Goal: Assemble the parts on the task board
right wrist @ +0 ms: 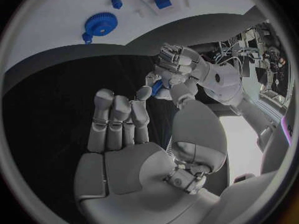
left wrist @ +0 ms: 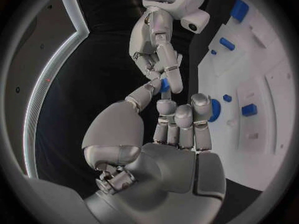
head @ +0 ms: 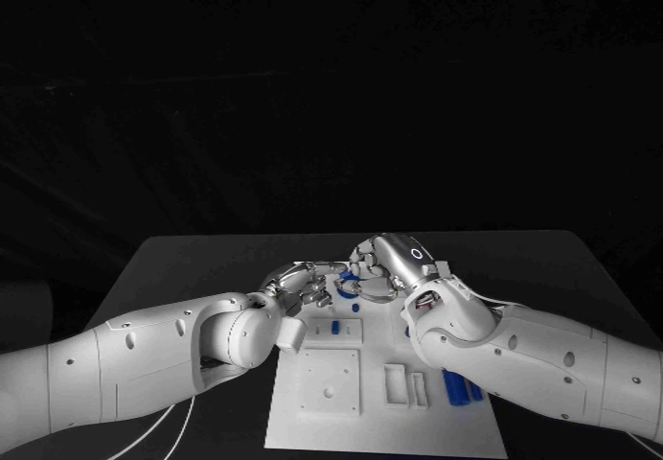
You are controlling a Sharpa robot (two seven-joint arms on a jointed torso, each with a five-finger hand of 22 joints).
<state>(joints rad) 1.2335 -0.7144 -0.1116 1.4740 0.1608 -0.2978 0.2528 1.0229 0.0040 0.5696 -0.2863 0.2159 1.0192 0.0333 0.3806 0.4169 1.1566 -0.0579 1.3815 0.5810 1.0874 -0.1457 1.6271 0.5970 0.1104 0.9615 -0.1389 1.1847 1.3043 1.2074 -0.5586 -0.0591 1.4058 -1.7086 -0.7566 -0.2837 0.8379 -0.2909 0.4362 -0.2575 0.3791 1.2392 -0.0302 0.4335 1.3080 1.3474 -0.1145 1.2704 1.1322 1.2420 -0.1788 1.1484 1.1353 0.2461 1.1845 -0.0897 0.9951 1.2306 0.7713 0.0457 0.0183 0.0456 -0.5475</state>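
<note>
Both hands meet over the far end of the white task board (head: 415,422). A small blue part (head: 349,278) sits between their fingertips. In the left wrist view my left hand (left wrist: 177,129) touches the blue part (left wrist: 164,86) with thumb and fingertip from one side, while my right hand (left wrist: 159,55) grips it from the other. The right wrist view shows my right hand (right wrist: 121,129) with a fingertip and thumb at the blue part (right wrist: 157,88), facing my left hand (right wrist: 181,67). In the head view my left hand (head: 297,283) and right hand (head: 380,264) hide most of the part.
A blue gear (right wrist: 99,25) lies on the board beside a blue peg (right wrist: 116,2) and a blue block (right wrist: 163,1). Two long blue parts (head: 460,386) lie near the board's right edge. White raised blocks (head: 331,381) stand mid-board. Black table (head: 553,259) surrounds it.
</note>
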